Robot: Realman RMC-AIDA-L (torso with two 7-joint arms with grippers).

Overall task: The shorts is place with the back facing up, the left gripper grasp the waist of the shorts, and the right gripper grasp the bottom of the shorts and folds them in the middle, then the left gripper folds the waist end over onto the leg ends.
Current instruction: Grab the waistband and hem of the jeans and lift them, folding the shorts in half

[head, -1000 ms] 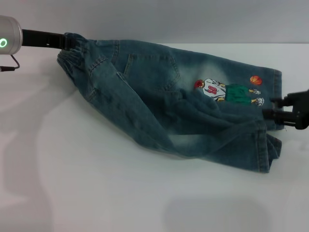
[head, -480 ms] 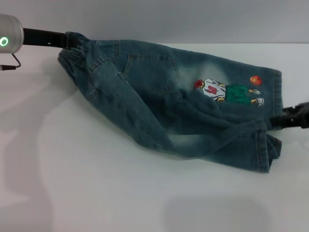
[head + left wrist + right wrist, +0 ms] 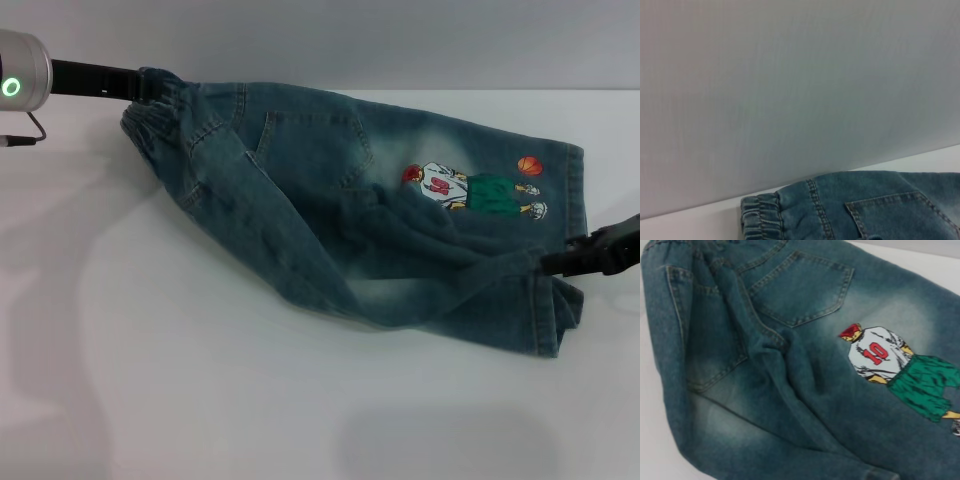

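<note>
Reaching for the leg ends with the right gripper.
I'm seeing the shorts (image 3: 350, 215) doubled on the table (image 3: 200, 400), left gripper (image 3: 135, 85) clamped on the waist (image 3: 150, 120), right gripper (image 3: 560, 264) near the hems (image 3: 555, 300); the cloth lies slack and skewed.

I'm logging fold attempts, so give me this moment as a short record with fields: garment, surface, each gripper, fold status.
garment: the shorts, denim, pocket side up, lying crumpled and skewed
print: basketball player numbered 10, near the leg ends
surface: white table
left gripper: the left gripper at the waist of the shorts, far left corner
right gripper: the right gripper at the leg ends, right edge
fold status: one side partly folded over, waist not yet brought to the leg ends
</note>
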